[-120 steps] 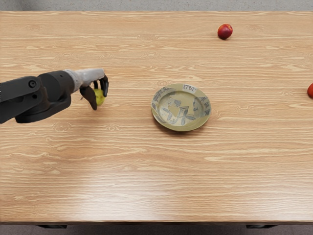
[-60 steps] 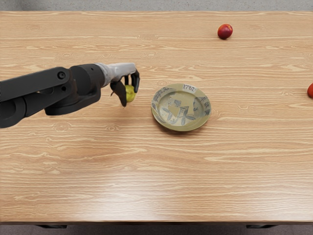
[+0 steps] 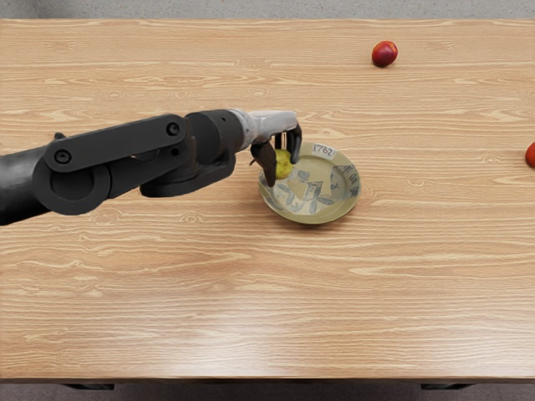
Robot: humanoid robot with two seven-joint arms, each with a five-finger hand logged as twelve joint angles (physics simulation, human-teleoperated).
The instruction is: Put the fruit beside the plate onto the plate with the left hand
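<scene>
the dark fingers (image 3: 268, 164) are curled shut around a small yellow-green fruit (image 3: 285, 163). they point down, and the fruit peeks out between them. the fingers belong to the left hand (image 3: 281, 152), which hangs over the left edge of the plate (image 3: 333, 180). so the fruit is above the plate's left rim, held in the hand. i cannot tell if the fruit touches the plate or floats just over it.

behind the hand is a short silver wrist (image 3: 266, 124). after that comes the big dark arm (image 3: 125, 163). it reaches in from the left side of the picture and stretches across the worktop (image 3: 251, 292) toward the middle.

the plate is round, with a greenish-tan rim and grey and white shapes painted on it. it sits flat near the middle of the worktop.

the worktop is light brown wood with long lines in it. a red fruit (image 3: 384, 53) lies far back on the right, well apart from the plate. a second red thing (image 3: 531, 154) shows at the right edge, cut off by the picture, so only a bit of it can be seen.
</scene>
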